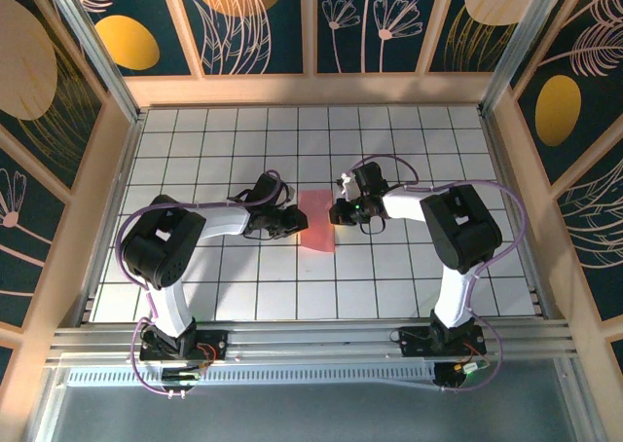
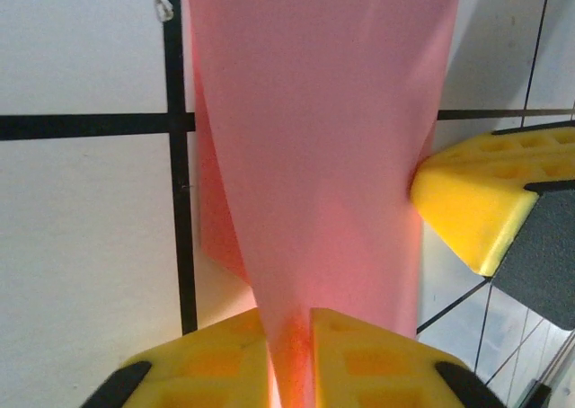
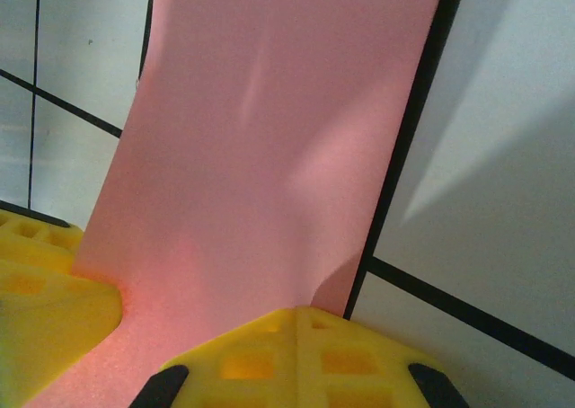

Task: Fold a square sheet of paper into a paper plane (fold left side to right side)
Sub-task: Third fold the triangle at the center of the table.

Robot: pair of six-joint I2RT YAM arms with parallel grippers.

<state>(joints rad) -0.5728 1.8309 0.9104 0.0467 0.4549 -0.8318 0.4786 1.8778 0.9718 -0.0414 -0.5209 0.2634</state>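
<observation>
The square sheet of paper [image 1: 316, 220] is salmon pink and lies mid-table between the two arms, its left part lifted and curling. My left gripper [image 1: 292, 220] is closing on the sheet's left edge. In the left wrist view the paper [image 2: 323, 111] runs down into the narrow slit between the yellow fingers of the left gripper [image 2: 289, 323]. My right gripper [image 1: 339, 213] is shut with nothing in it, and its joined tip [image 3: 296, 314] rests on the sheet [image 3: 269, 138] near its right edge. The paper plane is out of view.
The white grid-tile table [image 1: 243, 296] is ringed by wooden walls [image 1: 107, 169]. The right gripper's yellow fingertip [image 2: 476, 192] shows at the sheet's far side in the left wrist view. The left gripper's fingertip [image 3: 45, 291] shows in the right wrist view.
</observation>
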